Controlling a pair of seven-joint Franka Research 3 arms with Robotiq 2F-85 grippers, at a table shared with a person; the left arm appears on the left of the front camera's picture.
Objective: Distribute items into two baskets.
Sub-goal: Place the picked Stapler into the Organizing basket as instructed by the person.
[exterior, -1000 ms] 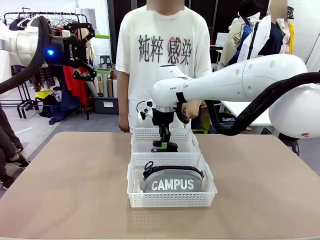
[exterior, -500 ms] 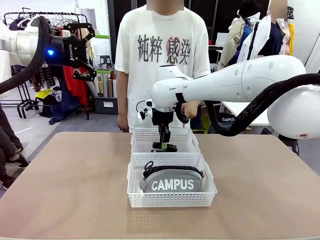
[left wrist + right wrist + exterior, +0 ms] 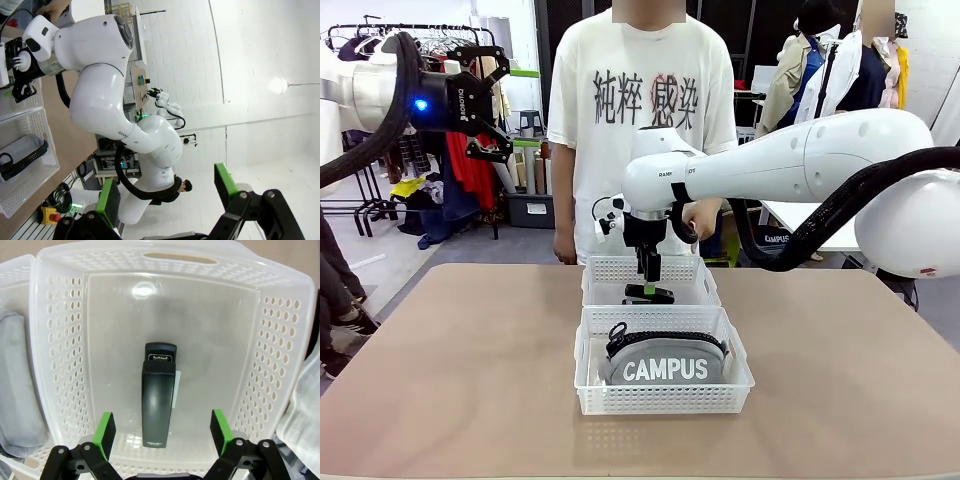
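Left end effector is hanging high off to the left side, well away from the bench, jaws spread and holding nothing — green pads are standing wide in the left wrist view.

Centre of the bench: two baskets are sitting end to end. The near basket is carrying the grey pouch, lying flat, zipper up. The far basket is carrying the black stapler, lying flat on the basket floor and clear of the walls. The right end effector is hovering just above it, jaws parted, pads either side of the stapler and not touching it — nothing gripped.

Progress, as a judgement: one item is resting in each basket, so the distribution is looking done; only pulling the right arm clear seems left.

Writing: "CAMPUS" in white on the pouch; small pale print near the stapler's end, too fine to read; characters on the person's white shirt, not legible enough to transcribe.
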